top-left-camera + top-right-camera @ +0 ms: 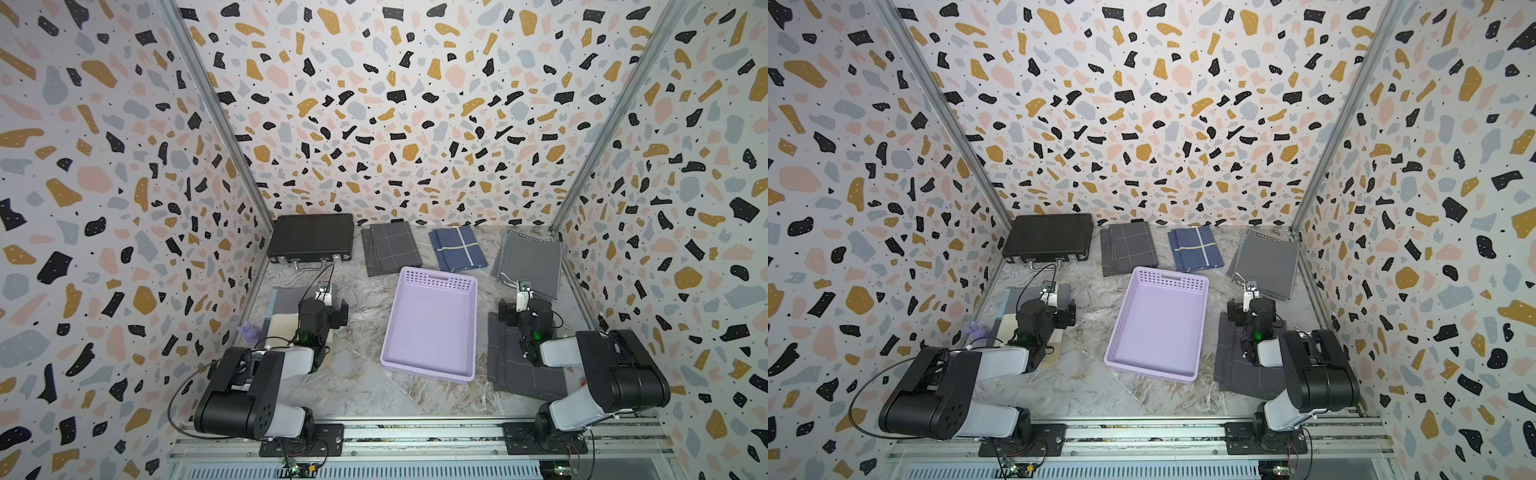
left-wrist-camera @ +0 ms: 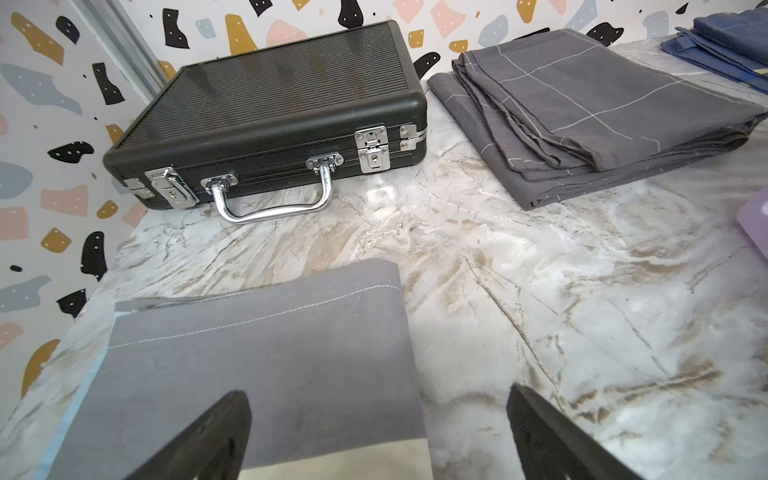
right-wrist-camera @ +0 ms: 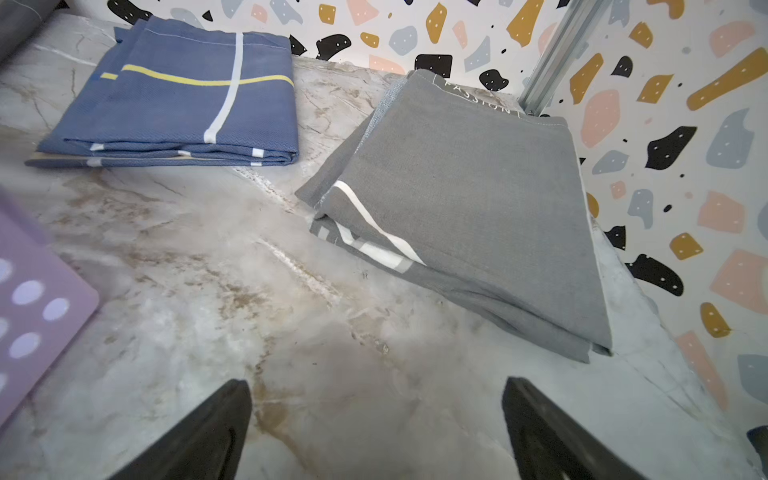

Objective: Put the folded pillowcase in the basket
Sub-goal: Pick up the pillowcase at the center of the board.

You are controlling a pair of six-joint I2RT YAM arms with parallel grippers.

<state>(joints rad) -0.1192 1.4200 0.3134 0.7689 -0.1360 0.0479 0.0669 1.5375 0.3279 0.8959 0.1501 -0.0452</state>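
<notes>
Approach step: my left hand (image 2: pixel 376 392) and right hand (image 3: pixel 375 383) both spread, empty; basket (image 1: pixel 432 332) at mid-frame empty. Next I should pinch folded pillowcase (image 2: pixel 257 353) edge.

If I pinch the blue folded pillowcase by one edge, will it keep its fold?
Probably not: the blue pillowcase is thin cloth in loose layers, so it likely droops and opens. It looks light. Pushed on the smooth table, it may slide.

Basket (image 1: pixel 437 281) centre; briefcase (image 1: pixel 311 237) behind-left; folded cloths (image 1: pixel 457 249) in row right of briefcase.
</notes>
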